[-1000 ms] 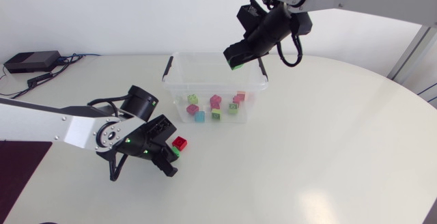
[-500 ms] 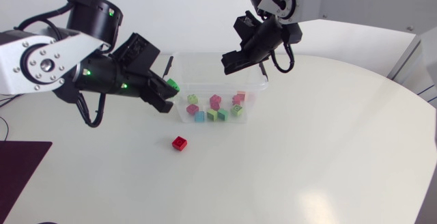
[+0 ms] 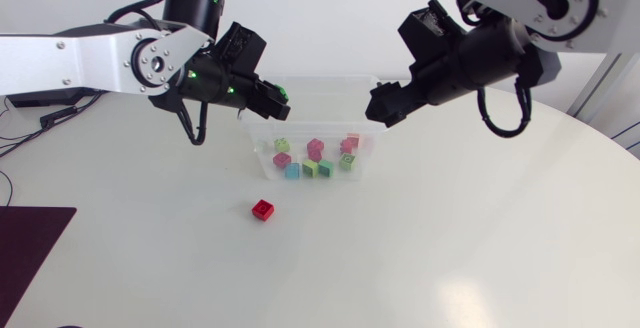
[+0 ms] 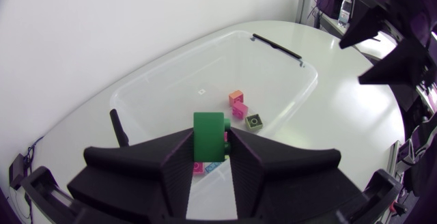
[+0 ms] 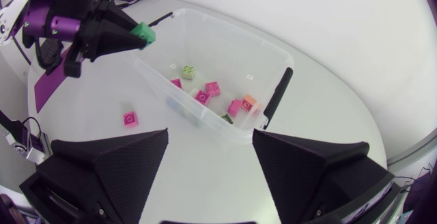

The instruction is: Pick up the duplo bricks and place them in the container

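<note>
Over the left end of the container (image 3: 330, 96), our left tool (image 3: 281, 102) is clamped on a green brick (image 3: 283, 94), one finger on each side, with the brick poking out past the tips; the left wrist view puts it above the container's interior, just inside the near wall, not yet released; our right tool (image 3: 384, 106) sits off the container's right end, above the surface (image 3: 450, 238), fingers spread wide and holding nothing; the right wrist view shows the same bare gap; inside the container a cluster of bricks (image 3: 316, 158) lies on the floor, pink, green, blue and one orange-ish, roughly eight, exact count hard to call through the plastic; one red brick (image 3: 263, 209) sits on the surface in front of the container, well apart from both tools, touching nothing; status as we read it: most of the job is done, the green brick is one release from landing, the red brick is the only pickup left that we can see; next we'd open the left tool, then go for the red brick; left looks nearer.
</note>
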Action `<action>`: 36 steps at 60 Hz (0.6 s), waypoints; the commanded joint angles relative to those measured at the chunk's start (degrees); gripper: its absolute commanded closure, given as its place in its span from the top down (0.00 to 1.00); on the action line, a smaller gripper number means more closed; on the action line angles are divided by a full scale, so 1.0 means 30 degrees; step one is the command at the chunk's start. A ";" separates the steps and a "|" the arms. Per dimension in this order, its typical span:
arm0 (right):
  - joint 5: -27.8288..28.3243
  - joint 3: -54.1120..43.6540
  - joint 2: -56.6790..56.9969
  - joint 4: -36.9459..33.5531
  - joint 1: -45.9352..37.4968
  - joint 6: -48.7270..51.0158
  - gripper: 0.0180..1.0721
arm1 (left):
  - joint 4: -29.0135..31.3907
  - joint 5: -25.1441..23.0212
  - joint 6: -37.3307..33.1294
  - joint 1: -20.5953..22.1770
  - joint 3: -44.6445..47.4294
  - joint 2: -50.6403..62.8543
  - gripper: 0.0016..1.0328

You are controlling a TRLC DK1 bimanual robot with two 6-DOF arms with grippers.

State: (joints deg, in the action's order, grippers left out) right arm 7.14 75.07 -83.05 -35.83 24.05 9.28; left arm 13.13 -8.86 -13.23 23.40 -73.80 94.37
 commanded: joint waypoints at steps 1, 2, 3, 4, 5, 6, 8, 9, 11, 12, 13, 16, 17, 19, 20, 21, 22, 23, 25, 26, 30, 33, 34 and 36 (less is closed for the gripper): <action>-0.0328 -0.1937 0.1285 0.0460 0.0215 0.0364 0.86 | -0.0449 0.0318 0.0486 -0.0094 -0.1035 0.1210 0.19; -0.0387 -0.2288 0.1549 0.0519 0.0244 0.0364 0.86 | -0.0479 0.0318 0.0486 -0.0065 -0.1123 0.1415 0.19; -0.0474 -0.2786 0.1842 0.0607 0.0302 0.0423 0.87 | -0.0566 0.0406 0.0486 -0.0036 -0.1240 0.1620 0.19; -0.0504 -0.3079 0.2018 0.0695 0.0332 0.0452 0.88 | -0.0801 0.0640 0.0456 -0.0006 -0.1269 0.1825 0.19; -0.0533 -0.3284 0.2164 0.0724 0.0332 0.0481 0.88 | -0.0947 0.0757 0.0456 -0.0006 -0.1298 0.1943 0.19; -0.0592 -0.3665 0.2399 0.0783 0.0332 0.0511 0.88 | -0.1064 0.0904 0.0427 0.0023 -0.1357 0.2089 0.20; -0.0621 -0.4192 0.2721 0.0929 0.0332 0.0569 0.88 | -0.1152 0.0962 0.0456 0.0023 -0.1562 0.2499 0.20; -0.0650 -0.4808 0.3160 0.1076 0.0302 0.0687 0.88 | -0.1152 0.0991 0.0486 -0.0036 -0.1797 0.2822 0.23; -0.0621 -0.5276 0.3541 0.1193 0.0244 0.0745 0.89 | -0.1152 0.1109 0.0486 -0.0036 -0.1972 0.3085 0.30; -0.0621 -0.5657 0.3863 0.1222 0.0156 0.0892 0.90 | -0.1152 0.1138 0.0486 -0.0036 -0.2060 0.3173 0.34; -0.0621 -0.5833 0.4010 0.1222 0.0127 0.0921 0.90 | -0.1152 0.1226 0.0486 -0.0065 -0.2148 0.3378 0.47; -0.0650 -0.6448 0.4596 0.1222 -0.0020 0.1067 0.90 | -0.1152 0.1314 0.0456 -0.0123 -0.2265 0.3466 0.67; -0.0650 -0.6595 0.4713 0.1222 -0.0078 0.1097 0.91 | -0.1152 0.1402 0.0427 -0.0153 -0.2265 0.3466 0.79; -0.0650 -0.7064 0.5270 0.1222 -0.0225 0.1243 0.91 | -0.1123 0.1431 0.0427 -0.0182 -0.2207 0.3437 0.86; -0.0650 -0.7181 0.5445 0.1222 -0.0254 0.1272 0.91 | -0.1123 0.1460 0.0398 -0.0241 -0.2119 0.3290 0.92; -0.0650 -0.7298 0.5592 0.1222 -0.0254 0.1302 0.91 | -0.1094 0.1460 0.0368 -0.0241 -0.2060 0.3202 0.93; -0.0650 -0.7474 0.5797 0.1222 -0.0283 0.1360 0.91 | -0.1094 0.1460 0.0368 -0.0241 -0.2031 0.3173 0.93; -0.0680 -0.7679 0.6061 0.1193 -0.0283 0.1390 0.91 | -0.1094 0.1460 0.0339 -0.0299 -0.1855 0.2880 0.95; -0.0767 -0.7942 0.6412 0.1164 -0.0283 0.1419 0.91 | -0.1094 0.1460 0.0339 -0.0416 -0.1562 0.2441 0.95; -0.0767 -0.8148 0.6617 0.1134 -0.0283 0.1478 0.91 | -0.1094 0.1460 0.0339 -0.0416 -0.1504 0.2353 0.95; -0.0914 -0.8675 0.7233 0.1134 -0.0283 0.1507 0.91 | -0.0977 0.1460 0.0310 -0.0563 -0.0566 0.0917 0.95; -0.0914 -0.8939 0.7613 0.1134 -0.0283 0.1507 0.91 | -0.0537 0.1460 0.0222 -0.0563 0.0137 -0.0020 0.95; -0.0914 -0.9026 0.7672 0.1164 -0.0283 0.1507 0.91 | -0.0391 0.1460 0.0163 -0.0563 0.0313 -0.0255 0.95; -0.0943 -0.9232 0.7906 0.1222 -0.0371 0.1536 0.91 | -0.0186 0.1460 0.0017 -0.0563 0.0723 -0.0723 0.95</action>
State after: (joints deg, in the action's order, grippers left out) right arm 4.64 49.65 -60.64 -32.71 23.49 12.95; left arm 11.62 -4.78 -13.08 21.91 -74.63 97.10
